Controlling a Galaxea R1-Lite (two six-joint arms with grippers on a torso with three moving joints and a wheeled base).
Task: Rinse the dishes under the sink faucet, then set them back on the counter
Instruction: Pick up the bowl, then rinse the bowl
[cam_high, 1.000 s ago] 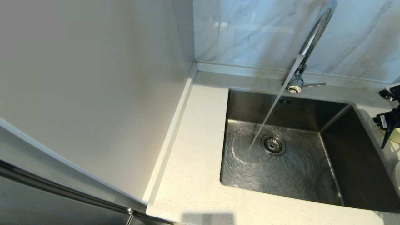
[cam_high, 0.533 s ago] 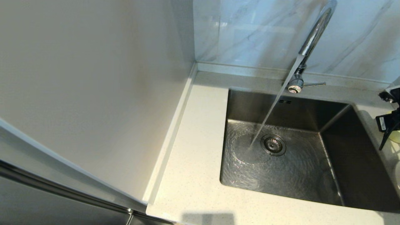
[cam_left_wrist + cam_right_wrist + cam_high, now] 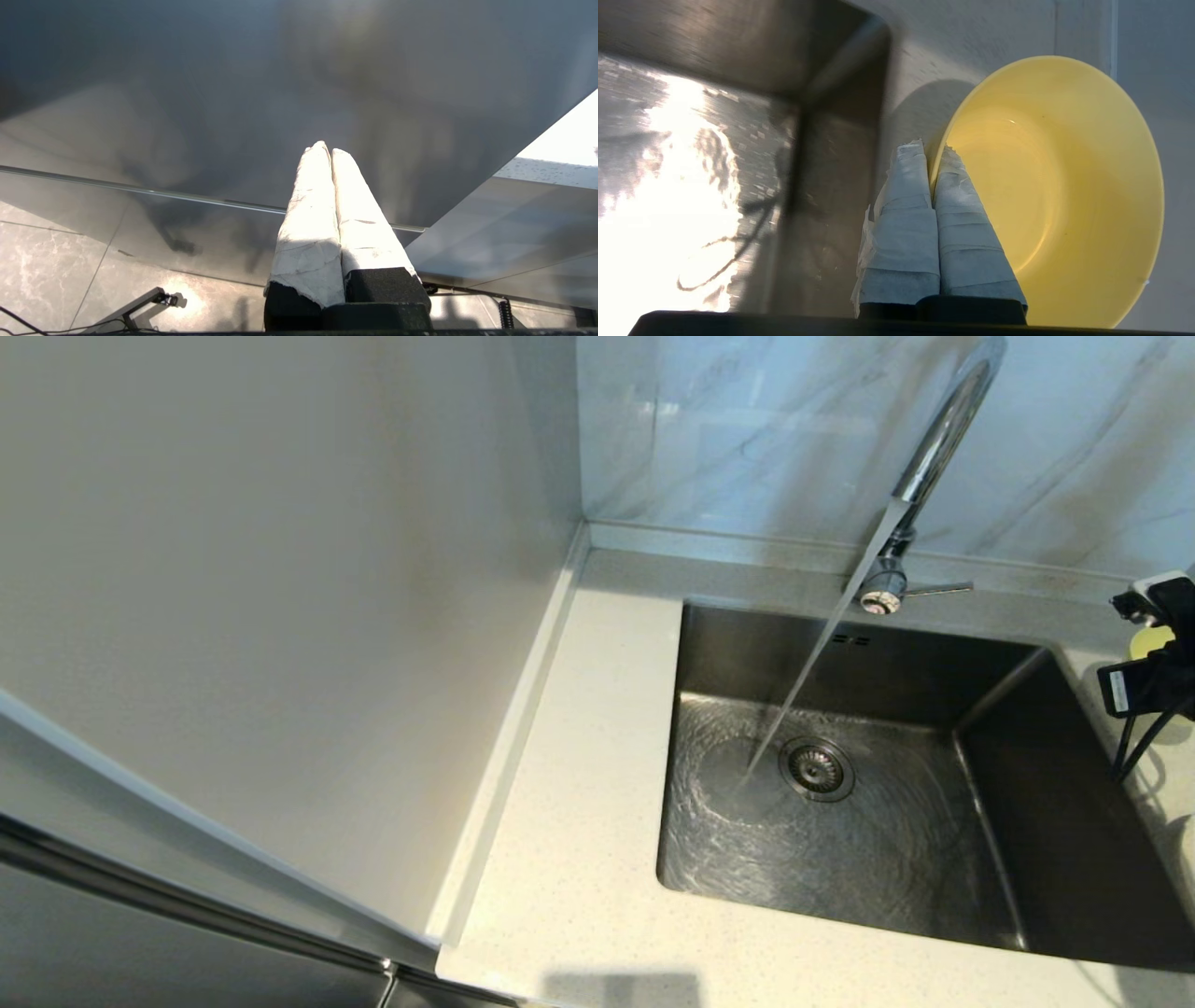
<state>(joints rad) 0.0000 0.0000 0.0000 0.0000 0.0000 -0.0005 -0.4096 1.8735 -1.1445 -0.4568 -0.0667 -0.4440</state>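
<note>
Head view, tap (image 3: 934, 457): it stands behind the sink (image 3: 1074, 859) and pours a slanting stream onto the steel floor just beside the drain (image 3: 817, 768).
Head view, table (image 3: 579, 821): the pale speckled top wraps the sink on the near, left and far sides.
Head view, right hand (image 3: 1146, 686): at the far right edge, over the strip of table right of the sink, with a patch of the yellow bowl (image 3: 1150, 638) showing against it.
Left wrist view, left hand (image 3: 327, 151): parked away from the sink, its two white-wrapped fingers pressed together on nothing, a grey panel behind them.
Right wrist view, right hand (image 3: 931, 151): fingers closed on the rim of the bowl (image 3: 1064, 186), one finger outside the wall, the other inside.
Right wrist view, bowl: beside the sink's corner, over the table (image 3: 971, 37); whether it rests there or is lifted I cannot tell.
</note>
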